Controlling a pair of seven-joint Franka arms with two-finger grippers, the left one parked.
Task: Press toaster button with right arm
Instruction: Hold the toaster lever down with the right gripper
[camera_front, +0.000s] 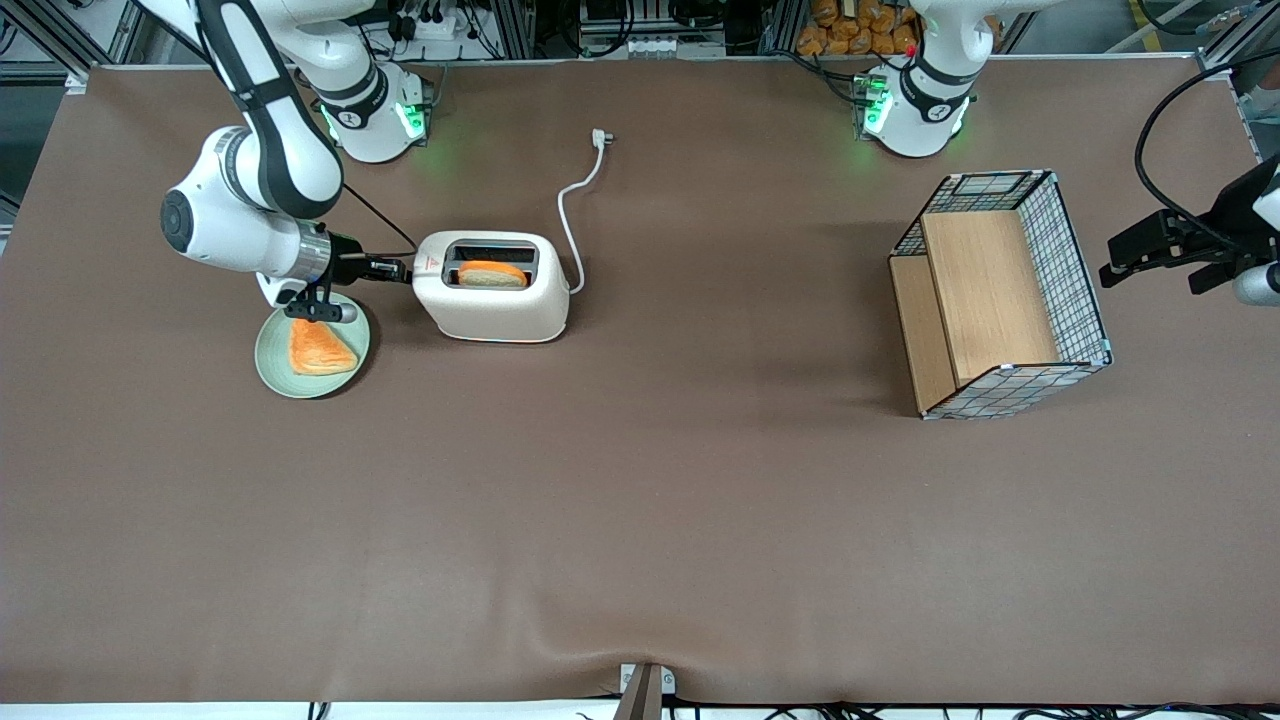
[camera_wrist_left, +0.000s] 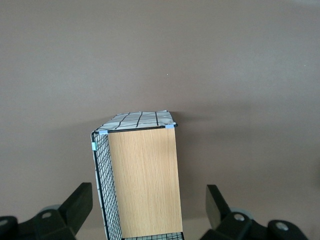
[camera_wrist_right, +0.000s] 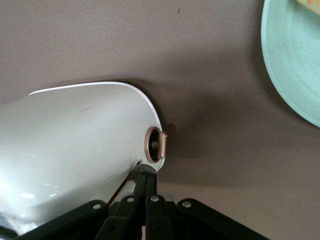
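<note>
The cream-white toaster (camera_front: 495, 305) stands on the brown table with a slice of toast (camera_front: 492, 273) in its top slot. A red triangle mark (camera_front: 430, 263) sits at its short end. My right arm's gripper (camera_front: 404, 268) is level with that end, its tips against it. In the right wrist view the gripper (camera_wrist_right: 146, 174) is shut, fingers pressed together, with the tips beside the round copper-ringed knob at the toaster's (camera_wrist_right: 75, 145) end.
A pale green plate (camera_front: 270, 365) with a triangular toast piece (camera_front: 320, 350) lies under the wrist, nearer the front camera; its rim shows in the right wrist view (camera_wrist_right: 285, 75). The white cord (camera_front: 572, 215) trails from the toaster. A wire-mesh wooden basket (camera_front: 1000, 290) stands toward the parked arm's end.
</note>
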